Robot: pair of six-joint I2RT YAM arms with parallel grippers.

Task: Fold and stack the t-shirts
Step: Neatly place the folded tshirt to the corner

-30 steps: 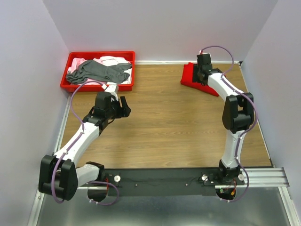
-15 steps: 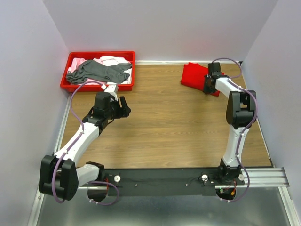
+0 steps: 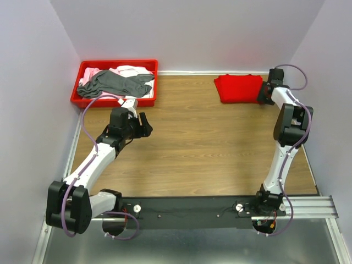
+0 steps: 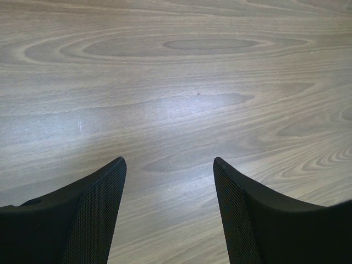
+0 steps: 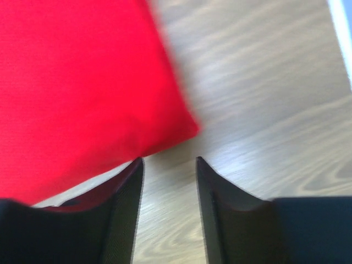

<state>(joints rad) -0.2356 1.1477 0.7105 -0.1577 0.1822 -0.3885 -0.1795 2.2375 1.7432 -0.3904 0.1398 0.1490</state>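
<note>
A folded bright red t-shirt (image 3: 238, 88) lies flat at the far right of the table. My right gripper (image 3: 264, 93) sits at its right edge, low over the wood. In the right wrist view that gripper (image 5: 169, 159) is open with only bare table between its fingers, and a corner of the red t-shirt (image 5: 82, 93) lies just beyond the left fingertip. My left gripper (image 3: 144, 125) hovers open over bare wood left of centre, with nothing between its fingers (image 4: 169, 160). A dark grey t-shirt (image 3: 113, 82) is crumpled on top of pale pink and white t-shirts (image 3: 132, 70).
The crumpled shirts fill a red plastic tray (image 3: 74, 99) in the far left corner. Grey walls close in the table at the back and on both sides. A black rail with the arm bases runs along the near edge.
My right gripper has slid right, off the top of the red t-shirt to its right edge. The shirt now lies flatter and squarer. The left arm has stayed put.
</note>
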